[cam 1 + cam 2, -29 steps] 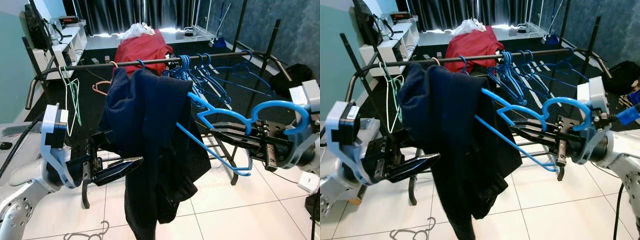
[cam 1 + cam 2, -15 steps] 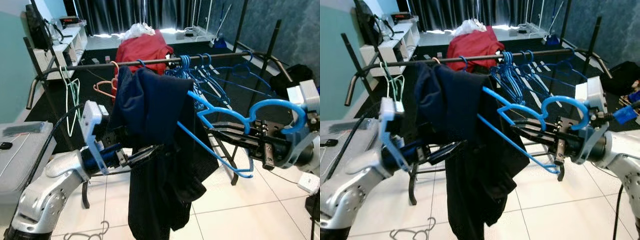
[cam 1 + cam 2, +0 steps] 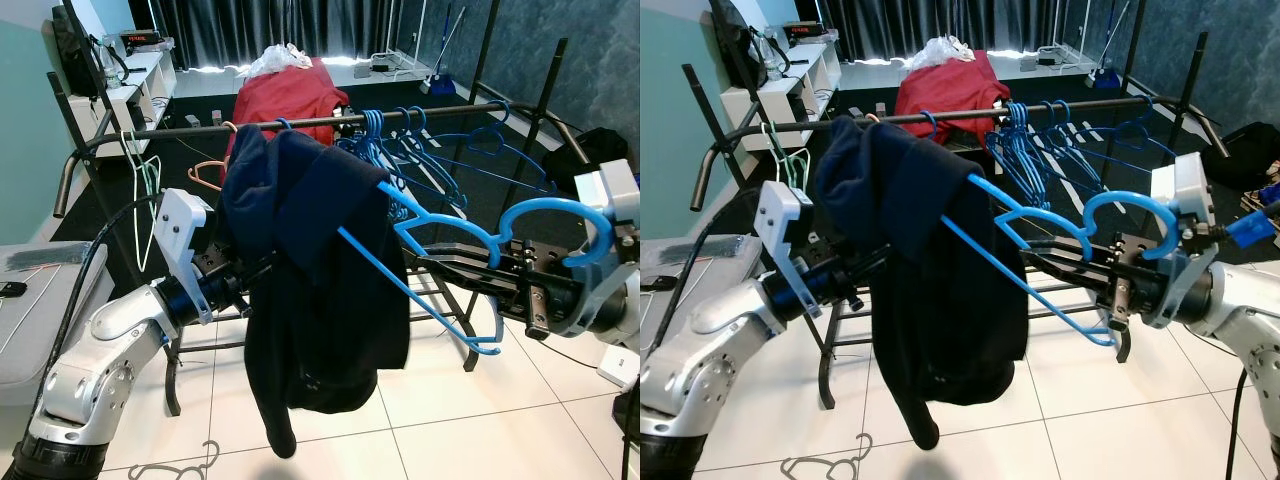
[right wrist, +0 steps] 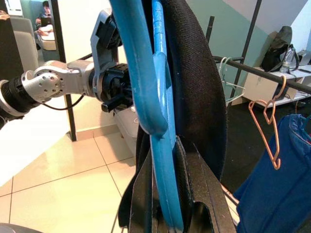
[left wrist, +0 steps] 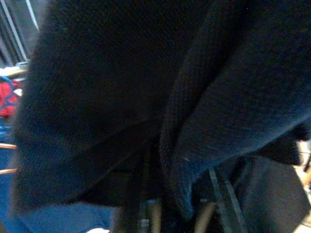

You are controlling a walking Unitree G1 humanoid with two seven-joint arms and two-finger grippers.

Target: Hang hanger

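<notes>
My right gripper is shut on a blue plastic hanger, held out level in front of the rack with its hook curling back over my wrist. A dark navy garment is draped over the hanger's far arm and hangs down toward the floor. My left gripper reaches into the garment's left side at mid height, its tip buried in the cloth. The left wrist view shows dark navy fabric pressed close. In the right wrist view the blue hanger sits between the black fingers.
A black clothes rail runs across behind, carrying several blue hangers, a green-white one and a copper one. Red cloth lies behind it. A grey surface stands at my left; a wire hanger lies on the tiles.
My left arm has swung in from the left and moved slightly down into the garment, which now sits higher and more bunched on the hanger. The right gripper and hanger have barely moved.
</notes>
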